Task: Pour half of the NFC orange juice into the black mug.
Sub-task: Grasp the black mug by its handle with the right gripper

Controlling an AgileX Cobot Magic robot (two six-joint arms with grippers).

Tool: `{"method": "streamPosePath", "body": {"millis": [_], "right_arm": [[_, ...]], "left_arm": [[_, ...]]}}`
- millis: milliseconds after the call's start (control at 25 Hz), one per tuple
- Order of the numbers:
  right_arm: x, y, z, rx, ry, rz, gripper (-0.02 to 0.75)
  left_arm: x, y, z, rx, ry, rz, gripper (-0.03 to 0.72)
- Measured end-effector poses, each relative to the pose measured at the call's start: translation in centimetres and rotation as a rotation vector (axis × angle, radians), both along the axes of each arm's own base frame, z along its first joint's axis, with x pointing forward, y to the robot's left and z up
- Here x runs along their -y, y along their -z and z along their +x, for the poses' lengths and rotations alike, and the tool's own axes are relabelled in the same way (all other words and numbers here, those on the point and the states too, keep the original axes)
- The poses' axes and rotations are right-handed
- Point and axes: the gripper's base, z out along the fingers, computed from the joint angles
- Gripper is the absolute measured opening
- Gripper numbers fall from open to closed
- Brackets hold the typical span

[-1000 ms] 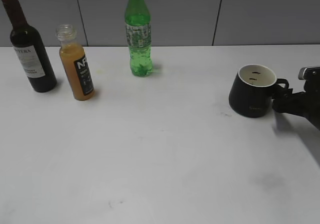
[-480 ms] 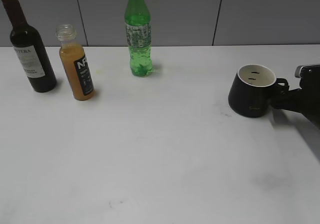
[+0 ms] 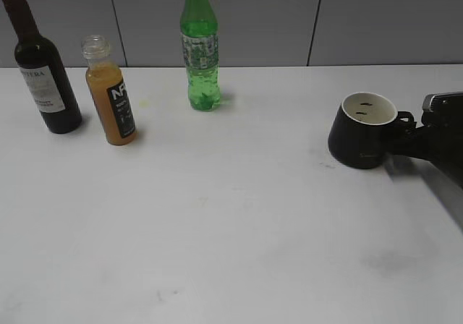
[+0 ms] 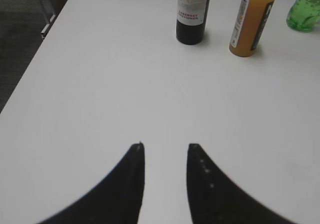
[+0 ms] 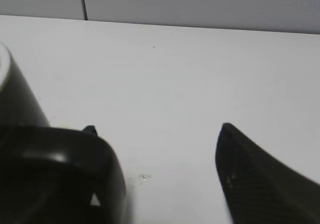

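Note:
The NFC orange juice (image 3: 110, 92) stands uncapped at the back left of the table; it also shows in the left wrist view (image 4: 252, 21). The black mug (image 3: 360, 142) with its white inside stands at the right, handle pointing right. My right gripper (image 3: 414, 140) is at the mug's handle. In the right wrist view the gripper (image 5: 157, 130) is open, with the mug (image 5: 17, 101) and its handle (image 5: 65, 169) against the left finger. My left gripper (image 4: 166, 146) is open and empty over bare table, well short of the juice; it is out of the exterior view.
A dark wine bottle (image 3: 42, 67) stands just left of the juice. A green soda bottle (image 3: 200, 49) stands at the back centre. The white table (image 3: 231, 215) runs to a grey wall behind. The table's left edge (image 4: 35, 59) shows in the left wrist view.
My right gripper has moved slightly left at the handle. The mug has shifted a little to the left and leans slightly. The bottles have not moved.

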Motion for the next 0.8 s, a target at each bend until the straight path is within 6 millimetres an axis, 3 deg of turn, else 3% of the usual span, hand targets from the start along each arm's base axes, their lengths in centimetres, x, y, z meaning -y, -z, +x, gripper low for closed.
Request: {"method": "streamPosePath", "body": {"millis": [80, 160, 240, 320, 800], "right_arm": [[-0.1, 0.0, 0.0, 0.002, -0.008, 0.002, 0.469], [-0.3, 0.1, 0.0, 0.002, -0.031, -0.001, 0.342], [-0.5, 0.1, 0.0, 0.002, -0.057, -0.004, 0.167], [-0.6, 0.0, 0.0, 0.005, -0.065, -0.006, 0.067], [-0.5, -1.1, 0.0, 0.008, -0.065, -0.032, 0.045]], "left_arm": [[0.0, 0.0, 0.0, 0.0, 0.0, 0.0, 0.235], [0.0, 0.0, 0.0, 0.0, 0.0, 0.0, 0.235], [0.0, 0.0, 0.0, 0.0, 0.0, 0.0, 0.235], [0.0, 0.0, 0.0, 0.0, 0.0, 0.0, 0.235], [0.0, 0.0, 0.0, 0.0, 0.0, 0.0, 0.235]]}}
